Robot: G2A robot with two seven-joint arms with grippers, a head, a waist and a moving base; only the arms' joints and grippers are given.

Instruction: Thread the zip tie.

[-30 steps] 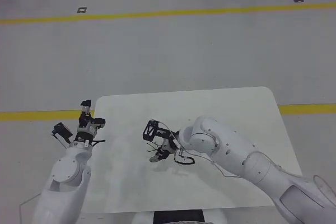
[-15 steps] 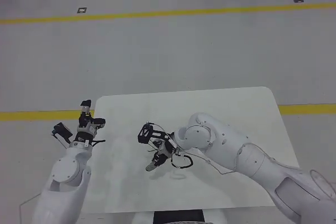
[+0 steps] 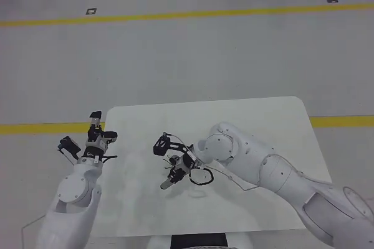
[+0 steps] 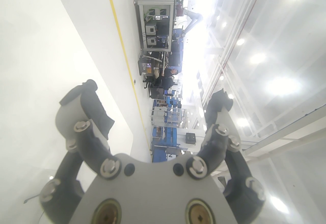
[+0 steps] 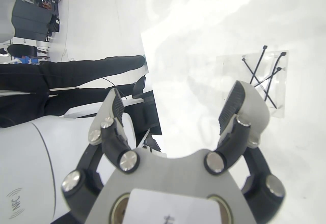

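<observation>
Several black zip ties [image 5: 265, 74] lie crossed inside a clear flat sleeve [image 5: 229, 64] on the white table [image 3: 255, 118]. In the right wrist view my right gripper [image 5: 175, 94] is open and empty above the table, and the sleeve lies just beyond one fingertip [image 5: 235, 100]. From the top, the right gripper [image 3: 164, 165] hangs over the table's left-middle part. At the table's left edge my left gripper [image 3: 81, 131] is held up, open and empty; in the left wrist view the left gripper [image 4: 155, 92] points out into the room.
The table's rounded corner and edge [image 4: 84, 39] run beside the left gripper. A black cable loop [image 3: 202, 177] hangs from the right wrist. Bare tabletop [image 3: 268, 143] stretches to the right and back.
The right gripper has shifted a little to the left and toward the front of the table, turning as it went. The left arm has stayed still.
</observation>
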